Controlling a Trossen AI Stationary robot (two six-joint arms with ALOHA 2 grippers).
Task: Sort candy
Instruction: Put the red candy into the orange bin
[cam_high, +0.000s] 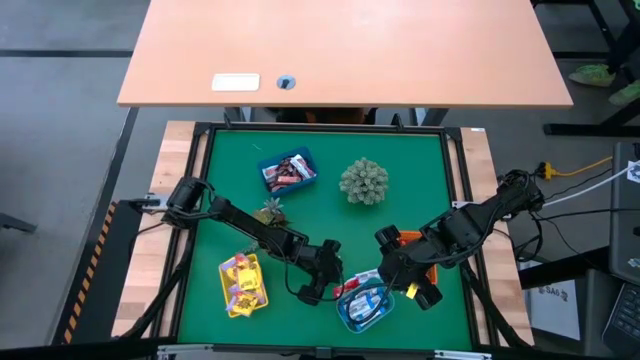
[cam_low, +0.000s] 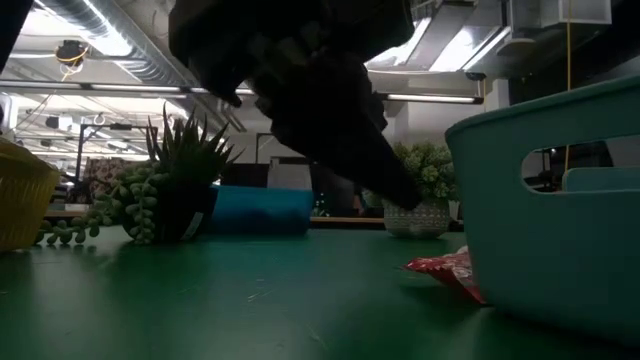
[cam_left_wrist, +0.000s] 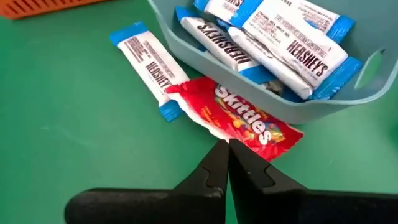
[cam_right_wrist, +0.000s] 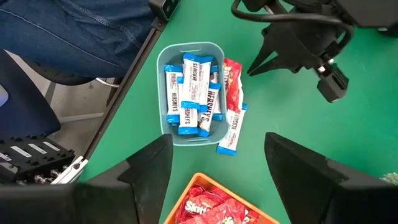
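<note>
Two hands at the teal tray, red packet not yet pinched

My left hand is just above the green surface with its fingers pressed together, empty and clear of the red candy packet, which lies flat against the outside wall of the teal tray. One blue-and-white bar lies loose on the surface beside the red packet, touching it. More blue-and-white bars fill the teal tray. My right hand hangs above, fingers spread wide, holding nothing, over the edge of the orange tray of red packets. Yellow tray sits well apart to the left.
</note>
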